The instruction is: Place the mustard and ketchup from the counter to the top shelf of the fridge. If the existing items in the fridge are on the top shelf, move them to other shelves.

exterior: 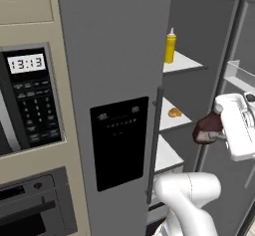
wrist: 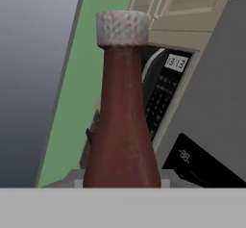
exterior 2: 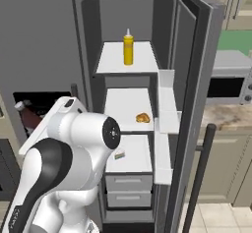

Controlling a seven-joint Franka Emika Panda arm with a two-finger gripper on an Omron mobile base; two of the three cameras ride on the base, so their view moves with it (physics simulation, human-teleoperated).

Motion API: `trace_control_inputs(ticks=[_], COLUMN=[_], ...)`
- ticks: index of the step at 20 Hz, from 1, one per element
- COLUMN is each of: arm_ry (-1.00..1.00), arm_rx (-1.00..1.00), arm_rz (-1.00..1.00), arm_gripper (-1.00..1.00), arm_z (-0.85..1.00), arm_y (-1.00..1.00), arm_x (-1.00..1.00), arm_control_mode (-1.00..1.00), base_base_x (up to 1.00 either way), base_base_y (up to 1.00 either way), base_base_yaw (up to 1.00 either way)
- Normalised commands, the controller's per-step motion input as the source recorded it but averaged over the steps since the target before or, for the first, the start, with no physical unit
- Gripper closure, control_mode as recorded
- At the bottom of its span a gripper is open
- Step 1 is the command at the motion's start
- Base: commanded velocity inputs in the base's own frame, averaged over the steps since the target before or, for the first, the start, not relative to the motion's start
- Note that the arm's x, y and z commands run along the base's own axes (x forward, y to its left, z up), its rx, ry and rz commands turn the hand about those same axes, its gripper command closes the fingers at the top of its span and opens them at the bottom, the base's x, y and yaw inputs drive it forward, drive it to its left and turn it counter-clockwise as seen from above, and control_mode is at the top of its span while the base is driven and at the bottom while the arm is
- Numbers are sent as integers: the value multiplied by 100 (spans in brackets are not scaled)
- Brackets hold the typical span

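Beside the open fridge (exterior: 114,56), the end effector (exterior: 219,136) grips the ketchup (exterior: 208,129), while the mustard (exterior: 170,46) stands on the top shelf (exterior: 187,63).

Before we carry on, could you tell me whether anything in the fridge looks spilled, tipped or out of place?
Nothing stands out: the mustard stands upright on the top shelf, and the gripper holds the ketchup.

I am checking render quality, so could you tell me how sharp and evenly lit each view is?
Left base view: flat light, mustard crisp. Right base view: fridge interior bright, soft shelf shadows. Hand view: ketchup close and slightly soft, no glare.
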Motion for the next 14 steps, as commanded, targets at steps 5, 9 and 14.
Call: trace_control_inputs(ticks=[5, 9, 14], arm_ry=[0, 0, 0], arm_rx=[0, 0, 0], arm_rz=[0, 0, 0], arm_gripper=[100, 100, 100], arm_z=[0, 0, 0], arm_y=[0, 0, 0], arm_x=[0, 0, 0], arm_control_mode=[100, 100, 100], base_base_x=[51, 54, 42], base_base_y=[-4, -23, -27], base_base_yaw=[-4, 0, -1])
